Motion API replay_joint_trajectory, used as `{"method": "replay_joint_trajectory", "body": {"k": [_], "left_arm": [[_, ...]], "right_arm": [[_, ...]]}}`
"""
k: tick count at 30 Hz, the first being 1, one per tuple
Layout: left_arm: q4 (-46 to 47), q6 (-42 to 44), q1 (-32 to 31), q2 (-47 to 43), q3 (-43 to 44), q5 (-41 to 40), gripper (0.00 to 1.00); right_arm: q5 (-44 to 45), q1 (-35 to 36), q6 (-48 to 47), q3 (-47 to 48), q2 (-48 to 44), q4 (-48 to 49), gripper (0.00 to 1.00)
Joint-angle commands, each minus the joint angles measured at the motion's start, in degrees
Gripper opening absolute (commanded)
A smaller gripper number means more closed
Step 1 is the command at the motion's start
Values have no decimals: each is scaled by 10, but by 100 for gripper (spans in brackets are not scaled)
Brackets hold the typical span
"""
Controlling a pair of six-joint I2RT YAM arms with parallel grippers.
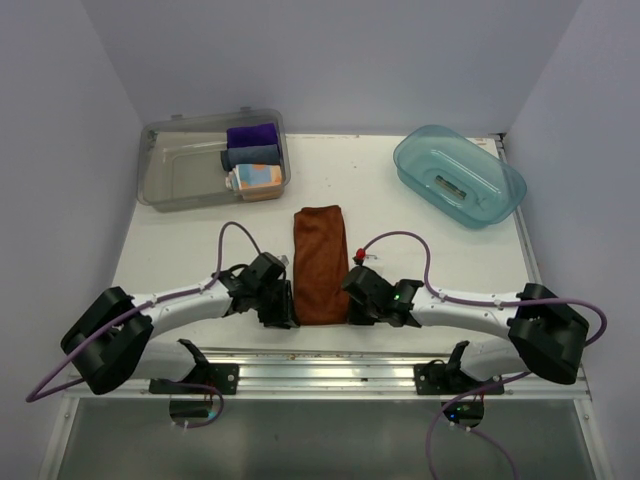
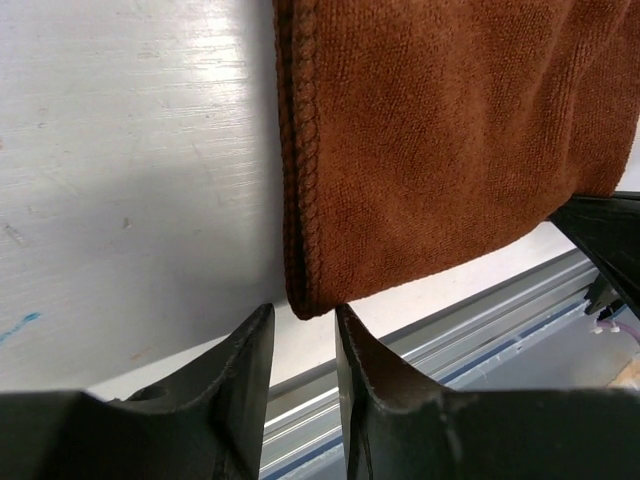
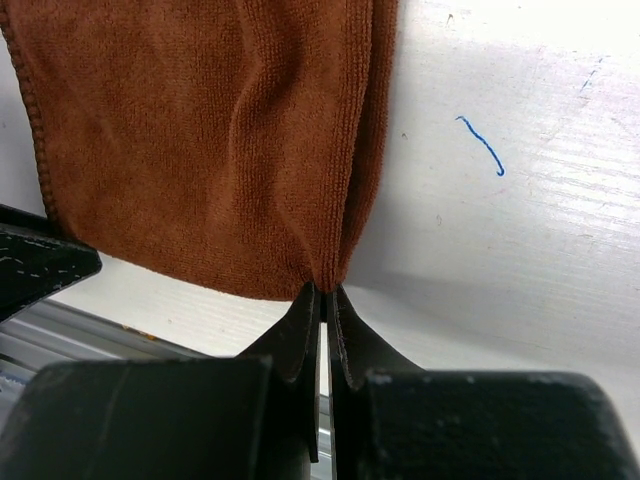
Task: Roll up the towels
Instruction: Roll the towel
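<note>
The rust-brown towel [image 1: 320,262] lies on the white table as a long folded strip running away from me, its near end between both arms. My left gripper [image 1: 278,318] is at the near left corner. In the left wrist view its jaws [image 2: 303,310] stand a little apart, with the towel's [image 2: 440,150] corner right at their tips and not pinched. My right gripper [image 1: 358,312] is shut on the near right corner, and the right wrist view shows the cloth [image 3: 200,150] puckering into the closed tips [image 3: 325,290]. The patterned towel [image 1: 255,178] sits rolled in the clear bin.
The clear bin [image 1: 175,180] at the back left also holds a purple cloth [image 1: 250,135] and a grey-blue cloth [image 1: 250,155]. A teal tub [image 1: 460,175] stands at the back right. The table's metal rail [image 1: 330,362] runs just in front of the towel's near end.
</note>
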Motion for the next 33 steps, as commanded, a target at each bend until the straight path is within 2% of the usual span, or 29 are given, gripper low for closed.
{"method": "replay_joint_trajectory", "body": {"k": [1, 11, 14, 15, 17, 25, 33], "left_arm": [[29, -16, -7, 14, -5, 0, 34], [50, -40, -8, 21, -6, -19, 32], [48, -38, -8, 25, 0, -17, 17], [47, -37, -9, 24, 1, -17, 7], [35, -37, -9, 15, 5, -18, 0], [-2, -41, -8, -33, 51, -37, 0], [-37, -5, 15, 20, 147, -67, 0]], "right_arm": [[6, 2, 1, 0, 4, 9, 0], [11, 2, 3, -3, -4, 4, 0], [13, 2, 1, -1, -5, 1, 0], [13, 2, 2, 0, -6, -3, 0], [20, 2, 4, 5, -11, -10, 0], [67, 2, -7, 49, -31, -55, 0], [129, -20, -63, 141, 15, -85, 0]]}}
